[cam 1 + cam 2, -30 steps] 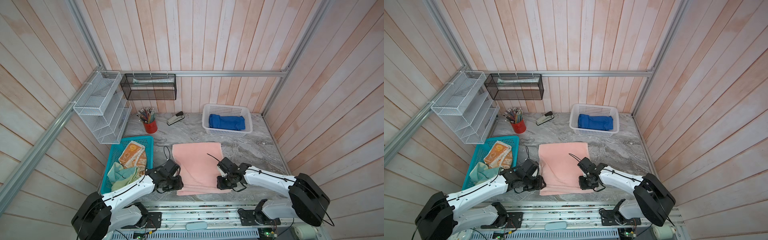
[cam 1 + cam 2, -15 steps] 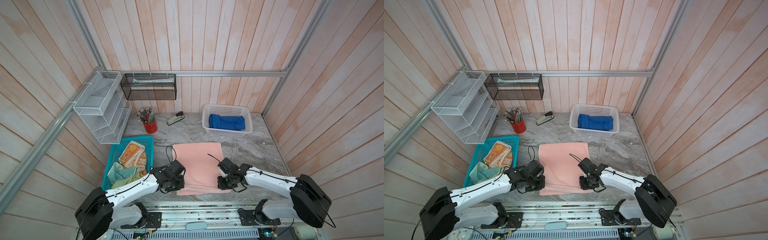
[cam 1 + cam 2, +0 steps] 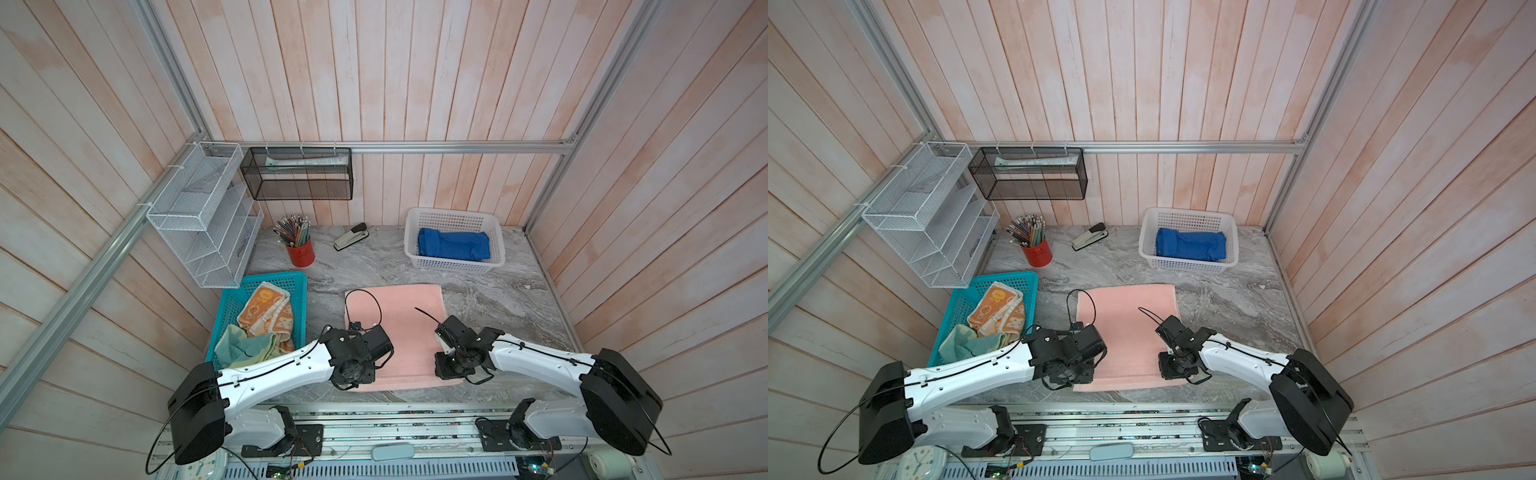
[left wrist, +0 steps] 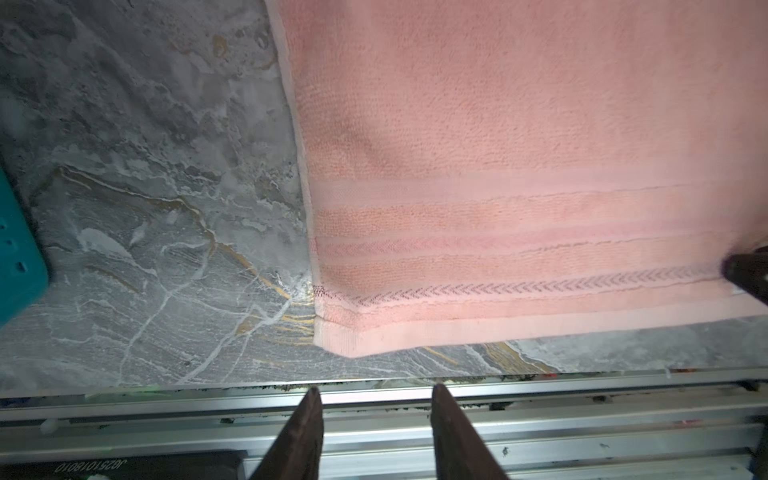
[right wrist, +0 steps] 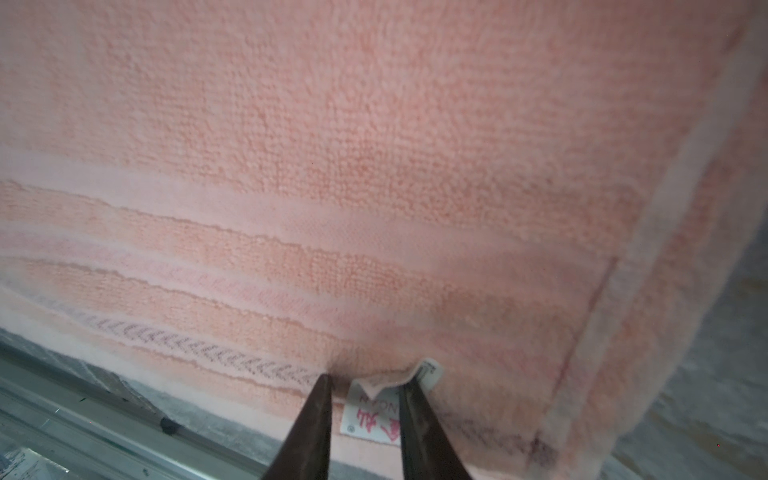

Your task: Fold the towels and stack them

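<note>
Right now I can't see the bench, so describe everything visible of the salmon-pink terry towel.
The salmon-pink terry towel lies flat on the grey marbled tabletop, stripes and a chevron band along its near hem. The right gripper stands open over that hem beside a white label; the open left gripper hovers off its corner.

Both top views look steeply down over the counter (image 3: 374, 266); wrist views sit close (sharing the pink towel (image 4: 498, 124)).
</note>
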Controlling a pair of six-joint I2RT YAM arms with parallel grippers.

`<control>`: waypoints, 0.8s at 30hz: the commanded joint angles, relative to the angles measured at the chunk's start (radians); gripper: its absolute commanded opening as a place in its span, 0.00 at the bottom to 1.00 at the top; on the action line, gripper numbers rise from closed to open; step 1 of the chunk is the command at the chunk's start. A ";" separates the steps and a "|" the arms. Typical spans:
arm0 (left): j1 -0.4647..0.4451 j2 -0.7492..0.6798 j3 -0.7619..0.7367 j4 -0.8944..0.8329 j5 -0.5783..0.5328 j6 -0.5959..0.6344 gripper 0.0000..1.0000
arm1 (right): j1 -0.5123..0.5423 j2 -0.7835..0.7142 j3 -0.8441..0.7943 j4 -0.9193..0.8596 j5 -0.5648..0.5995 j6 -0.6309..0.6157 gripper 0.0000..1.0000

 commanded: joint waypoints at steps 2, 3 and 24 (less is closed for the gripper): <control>0.091 -0.039 -0.043 0.164 0.079 0.076 0.42 | 0.000 0.025 -0.004 -0.076 0.086 -0.001 0.31; 0.104 -0.036 -0.055 0.213 0.104 0.092 0.40 | 0.000 0.021 -0.002 -0.081 0.086 0.001 0.31; 0.433 0.048 -0.039 0.338 0.291 0.390 0.44 | -0.010 -0.099 0.172 -0.100 0.133 0.061 0.41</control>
